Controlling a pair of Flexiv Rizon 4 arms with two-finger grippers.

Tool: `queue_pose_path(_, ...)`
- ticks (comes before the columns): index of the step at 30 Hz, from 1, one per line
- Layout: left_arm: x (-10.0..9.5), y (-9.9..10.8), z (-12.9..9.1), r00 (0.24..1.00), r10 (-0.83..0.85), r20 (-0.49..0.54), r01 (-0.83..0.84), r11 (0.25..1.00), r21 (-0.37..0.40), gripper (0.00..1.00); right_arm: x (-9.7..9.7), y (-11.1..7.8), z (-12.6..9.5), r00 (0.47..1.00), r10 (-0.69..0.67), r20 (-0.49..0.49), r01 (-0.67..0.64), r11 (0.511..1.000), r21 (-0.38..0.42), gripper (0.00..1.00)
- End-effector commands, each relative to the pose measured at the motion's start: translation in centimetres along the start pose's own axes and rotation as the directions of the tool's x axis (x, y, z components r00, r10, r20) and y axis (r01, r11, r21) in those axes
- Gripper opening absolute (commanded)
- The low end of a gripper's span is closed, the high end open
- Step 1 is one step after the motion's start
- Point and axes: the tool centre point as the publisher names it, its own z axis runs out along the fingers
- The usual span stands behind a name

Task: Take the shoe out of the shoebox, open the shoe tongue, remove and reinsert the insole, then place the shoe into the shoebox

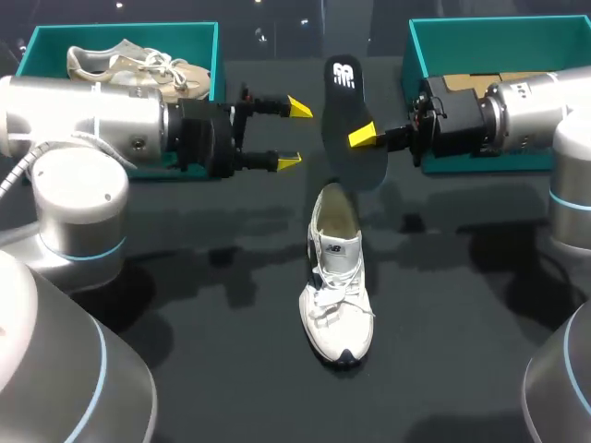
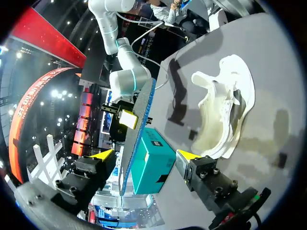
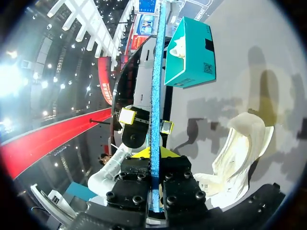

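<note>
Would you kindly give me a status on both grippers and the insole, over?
Right gripper shut on insole, held in the air. Left gripper open, near insole. Shoe upright on table. Nothing in the way.

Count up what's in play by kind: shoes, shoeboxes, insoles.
Shoes: 2 (white shoe on the table; beige shoe in the left shoebox)
Shoeboxes: 2 (left shoebox; right shoebox)
Insoles: 1 (insole, held by the right pincer)
Total: 5

shoe (image 1: 338, 281) out, insole (image 1: 340, 103) lifted
i'm seeing the white shoe sitting upright mid-table, the black insole hanging raised beyond its heel.
</note>
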Motion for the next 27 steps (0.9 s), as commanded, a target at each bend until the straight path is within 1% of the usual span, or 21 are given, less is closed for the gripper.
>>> queue_pose_path(1,-0.6,-0.6,-2.0,0.989,-0.016,-0.148,0.015,1.0,-0.012,1.0,-0.1,0.1,0.0,1.0,0.001,0.0,-0.001,1.0,0.002,0.0)
queue_pose_path(7,-0.6,-0.6,-2.0,0.989,-0.016,-0.148,0.015,1.0,-0.012,1.0,-0.1,0.1,0.0,1.0,0.001,0.0,-0.001,1.0,0.002,0.0)
queue_pose_path(8,-0.7,-1.1,-1.5,0.985,-0.05,-0.167,0.046,0.998,-0.031,1.0,-0.1,0.1,0.0,1.0,0.001,0.0,-0.001,1.0,0.002,0.0)
queue_pose_path(9,-0.6,-1.2,-1.4,0.98,-0.07,-0.184,0.06,0.997,-0.058,1.0,-0.1,0.1,0.0,1.0,0.001,0.0,-0.001,1.0,0.002,0.0)
queue_pose_path(11,-0.3,-1.2,-1.6,0.966,-0.144,-0.215,0.127,0.988,-0.091,1.0,-0.2,0.8,-0.7,1.0,-0.019,0.003,0.019,1.0,-0.005,0.0)
queue_pose_path(12,0.1,-1.2,-1.9,0.947,-0.199,-0.25,0.172,0.977,-0.129,1.0,-0.3,1.3,-1.3,0.999,-0.047,-0.017,0.047,0.999,-0.019,0.0)
queue_pose_path(13,0.3,-1.2,-2.3,0.931,-0.25,-0.266,0.216,0.965,-0.149,1.0,-0.5,1.6,-1.8,0.998,-0.062,-0.025,0.062,0.998,-0.028,0.0)
queue_pose_path(14,0.6,-1.2,-2.7,0.916,-0.284,-0.282,0.251,0.957,-0.147,1.0,-0.7,1.8,-2.1,0.997,-0.068,-0.027,0.067,0.997,-0.034,0.0)
queue_pose_path(15,0.9,-1.2,-2.9,0.891,-0.336,-0.305,0.292,0.939,-0.183,1.0,-0.9,2.0,-2.3,0.997,-0.078,-0.025,0.077,0.996,-0.043,0.0)
queue_pose_path(16,1.3,-1.1,-3.1,0.86,-0.399,-0.319,0.352,0.915,-0.195,1.0,-1.0,2.1,-2.5,0.996,-0.091,-0.019,0.09,0.995,-0.052,0.0)
queue_pose_path(17,1.5,-1.1,-3.4,0.829,-0.444,-0.34,0.406,0.896,-0.178,1.0,-1.1,2.2,-2.7,0.995,-0.101,-0.018,0.1,0.994,-0.053,0.0)
queue_pose_path(19,2.0,-1.4,-3.7,0.747,-0.556,-0.365,0.511,0.831,-0.22,1.0,-1.5,2.3,-3.1,0.992,-0.129,-0.002,0.129,0.989,-0.068,0.0)
queue_pose_path(20,2.1,-1.6,-4.1,0.715,-0.597,-0.365,0.559,0.801,-0.216,1.0,-1.8,2.2,-3.3,0.988,-0.154,-0.006,0.153,0.985,-0.075,0.0)
queue_pose_path(21,2.3,-1.8,-4.5,0.689,-0.628,-0.363,0.575,0.778,-0.255,1.0,-2.1,2.2,-3.5,0.986,-0.165,-0.007,0.164,0.983,-0.085,0.0)
queue_pose_path(22,2.5,-2.1,-4.8,0.692,-0.64,-0.335,0.546,0.767,-0.339,1.0,-2.4,2.2,-3.7,0.985,-0.172,-0.008,0.171,0.981,-0.09,0.0)
queue_pose_path(27,2.5,-2.1,-4.8,0.692,-0.64,-0.335,0.546,0.767,-0.339,1.0,-2.4,2.2,-3.7,0.985,-0.172,-0.008,0.171,0.981,-0.09,0.0)
